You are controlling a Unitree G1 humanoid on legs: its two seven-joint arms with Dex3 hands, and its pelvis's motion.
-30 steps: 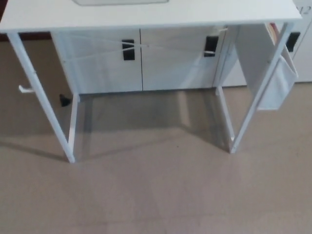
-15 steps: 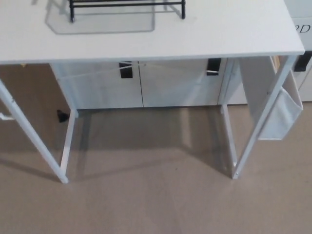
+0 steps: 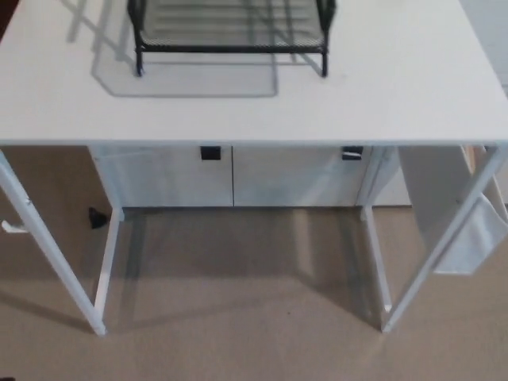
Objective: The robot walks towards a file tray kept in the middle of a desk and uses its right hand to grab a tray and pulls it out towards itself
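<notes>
You have a black wire-mesh file tray (image 3: 230, 28) standing at the far middle of the white table (image 3: 381, 87), its open front facing you for the pull; neither robot hand shows, so their state is unknown.
</notes>
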